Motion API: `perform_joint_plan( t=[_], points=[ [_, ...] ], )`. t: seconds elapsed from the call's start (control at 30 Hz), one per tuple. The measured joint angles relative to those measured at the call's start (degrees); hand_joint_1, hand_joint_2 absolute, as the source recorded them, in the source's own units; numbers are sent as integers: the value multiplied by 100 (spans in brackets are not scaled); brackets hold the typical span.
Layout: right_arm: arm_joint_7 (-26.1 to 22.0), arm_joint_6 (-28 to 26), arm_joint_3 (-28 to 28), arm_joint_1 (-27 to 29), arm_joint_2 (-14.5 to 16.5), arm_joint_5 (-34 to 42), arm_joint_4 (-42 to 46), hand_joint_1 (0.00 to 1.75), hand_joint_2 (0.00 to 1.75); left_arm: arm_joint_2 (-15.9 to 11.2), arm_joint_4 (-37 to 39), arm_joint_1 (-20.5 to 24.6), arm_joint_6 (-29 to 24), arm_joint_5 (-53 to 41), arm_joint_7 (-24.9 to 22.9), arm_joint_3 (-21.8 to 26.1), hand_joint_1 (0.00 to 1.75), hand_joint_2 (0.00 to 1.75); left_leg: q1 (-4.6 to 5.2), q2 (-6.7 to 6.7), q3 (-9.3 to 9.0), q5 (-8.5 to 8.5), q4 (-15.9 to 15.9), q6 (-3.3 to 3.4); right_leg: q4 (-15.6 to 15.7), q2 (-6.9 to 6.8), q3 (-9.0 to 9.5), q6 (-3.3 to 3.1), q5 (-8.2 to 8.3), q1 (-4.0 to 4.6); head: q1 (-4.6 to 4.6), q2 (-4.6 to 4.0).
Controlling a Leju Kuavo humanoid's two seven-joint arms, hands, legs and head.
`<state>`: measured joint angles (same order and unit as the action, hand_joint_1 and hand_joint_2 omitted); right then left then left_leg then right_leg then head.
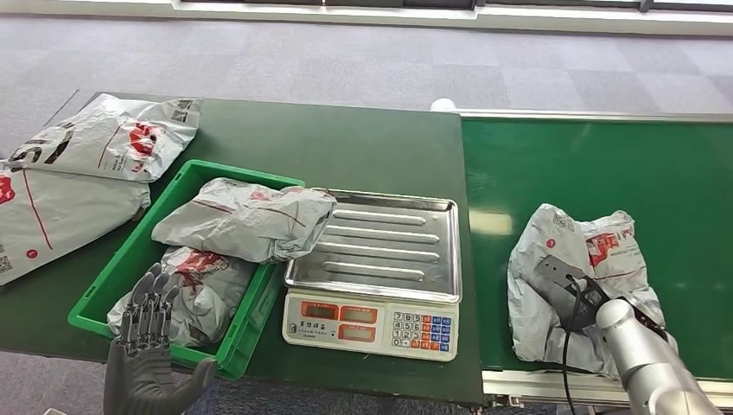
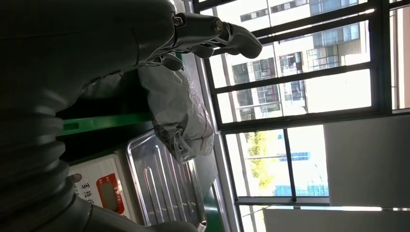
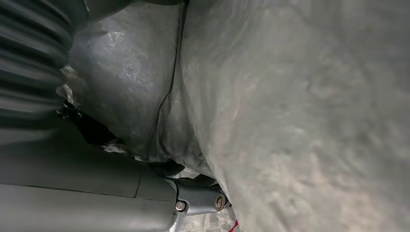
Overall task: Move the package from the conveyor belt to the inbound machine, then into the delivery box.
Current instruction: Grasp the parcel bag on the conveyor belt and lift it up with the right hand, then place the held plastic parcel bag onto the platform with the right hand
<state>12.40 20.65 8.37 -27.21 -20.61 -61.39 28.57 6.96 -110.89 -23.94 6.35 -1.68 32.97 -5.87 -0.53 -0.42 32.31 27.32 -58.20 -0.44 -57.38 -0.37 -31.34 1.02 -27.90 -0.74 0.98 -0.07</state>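
Right hand (image 1: 566, 290) gripping package (image 1: 596, 251), left hand (image 1: 147, 337) spread

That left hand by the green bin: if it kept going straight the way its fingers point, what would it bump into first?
Probably the grey package lying in the green bin. The left hand points forward over the bin's near rim, though its height above the rim is unclear.

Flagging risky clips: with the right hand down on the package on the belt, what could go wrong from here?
The right hand presses into a limp, crumpled package; the film could slip or tear when lifted. A package in the green bin already droops over the scale tray, so it could skew the weighing or get knocked.
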Motion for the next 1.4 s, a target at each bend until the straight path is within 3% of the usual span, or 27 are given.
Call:
perform_joint_plan(
  t=[0.07, 0.73, 0.83, 0.93, 1.1, 1.23, 1.4],
  points=[
    [-7, 80, 0, -30, -42, 2, -80, 175, 175, -1, 39, 22, 8, -16, -18, -2, 0, 175, -3, -8, -13, 4, 0, 5, 7, -11, 22, 3, -7, 3, 0, 0],
    [-158, -103, 0, -88, -274, -49, -138, 175, 175, 81, 100, 159, 140, -129, -179, -2, 0, 175, -4, -28, -25, 5, -8, 11, 26, -27, 60, 17, 2, 6, -1, 0],
    [-166, -919, 5, -69, -247, 21, -94, 175, 175, 140, 65, 140, 250, -138, -212, 26, 0, 175, -4, -36, -6, 3, -7, 12, 20, -35, 60, 17, 3, 5, -1, 0],
    [-391, -2653, 118, 36, -73, 359, 366, 175, 175, 300, -89, 48, 461, -186, -243, 176, 0, 175, 4, -31, 21, -1, -6, 9, 10, -27, 28, 13, 10, -4, -2, 0],
    [-1831, -5162, 458, 603, 437, 1506, 2536, 175, 175, 583, -257, -25, 614, -328, -122, 390, 0, 175, 5, -39, 33, -8, -6, 5, 6, -33, 1, 9, 13, -5, -1, 0],
    [-2645, -5825, 520, 1099, 846, 1874, 4401, 175, 175, 662, -262, -11, 485, -379, -32, 430, 0, 175, 2, -44, 38, -9, 4, 0, 1, -37, -7, -3, 4, -1, -2, 0],
    [-2811, -5628, 249, 1328, 1117, 2053, 5706, 175, 175, 668, -247, 49, 351, -366, 27, 436, 0, 175, 2, -29, 38, -9, 6, -6, -3, -25, -19, -8, 1, -2, -2, 0]
  ],
)
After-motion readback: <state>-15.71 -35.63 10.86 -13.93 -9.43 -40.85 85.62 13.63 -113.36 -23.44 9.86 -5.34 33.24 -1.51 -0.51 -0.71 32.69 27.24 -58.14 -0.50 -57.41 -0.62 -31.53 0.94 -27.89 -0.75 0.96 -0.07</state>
